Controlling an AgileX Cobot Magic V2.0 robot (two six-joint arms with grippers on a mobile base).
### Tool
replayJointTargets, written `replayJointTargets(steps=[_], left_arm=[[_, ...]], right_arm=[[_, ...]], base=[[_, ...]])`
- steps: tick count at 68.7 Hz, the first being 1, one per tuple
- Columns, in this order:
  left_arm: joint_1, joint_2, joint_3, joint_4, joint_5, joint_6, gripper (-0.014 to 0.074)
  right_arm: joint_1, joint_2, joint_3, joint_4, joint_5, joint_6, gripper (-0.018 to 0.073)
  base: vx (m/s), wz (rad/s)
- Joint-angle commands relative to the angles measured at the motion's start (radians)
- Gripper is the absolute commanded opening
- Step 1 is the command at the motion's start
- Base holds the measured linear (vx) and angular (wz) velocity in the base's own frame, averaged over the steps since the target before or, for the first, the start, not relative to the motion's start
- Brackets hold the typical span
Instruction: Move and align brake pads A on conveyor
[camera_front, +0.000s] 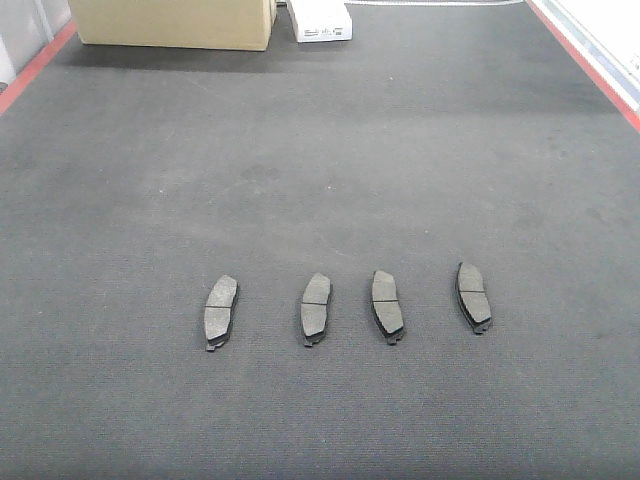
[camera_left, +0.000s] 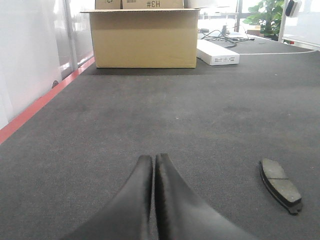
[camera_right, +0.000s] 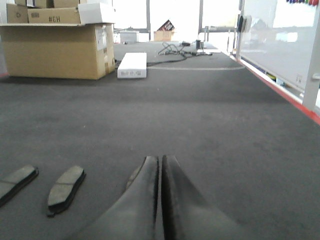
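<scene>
A: Nearest the lens in the left wrist view is the left gripper (camera_left: 154, 165), its two black fingers pressed flat together with nothing between them. Same on the other side: the right gripper (camera_right: 160, 167) has its fingers closed tight against each other, empty.

B: And the pads?

A: All four brake pads A lie flat on the conveyor (camera_front: 320, 150), in one row across its near half. From the front view: the first pad (camera_front: 220, 311), the second pad (camera_front: 315, 307), the third pad (camera_front: 387, 305) and the fourth pad (camera_front: 474, 296), each apart from its neighbours, long axis pointing roughly up the belt.

B: So is it finished?

A: Not even begun, I'd judge. The row is not yet aligned, spacing looks uneven, and neither arm holds anything. What remains is the alignment: the two pads on the left lean one way, the two on the right the other, and the fourth sits slightly further up the belt than the rest.

B: Anything hidden?

A: In the right wrist view a pale edge shows just behind the closed fingers; it is probably one of the pads, but the fingers cover most of it. Two other pads lie to its left there. The cardboard box (camera_front: 175, 22) and white box (camera_front: 322, 20) sit at the far end, well apart from the row.
</scene>
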Motion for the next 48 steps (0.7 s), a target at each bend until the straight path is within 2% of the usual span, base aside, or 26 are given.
replayJointTargets(steps=[1,48], left_arm=[[0.002,-0.014,-0.019,0.0,-0.07,-0.005,-0.0006],[0.002,-0.014,-0.019,0.0,-0.07,-0.005,-0.0006]], right_arm=[[-0.006,-0.013,0.019,0.005,-0.051,-0.009,-0.0003],[-0.005,-0.013,0.019,0.005,-0.051,-0.01,-0.0003]], base=[[0.0,0.0],[0.0,0.0]])
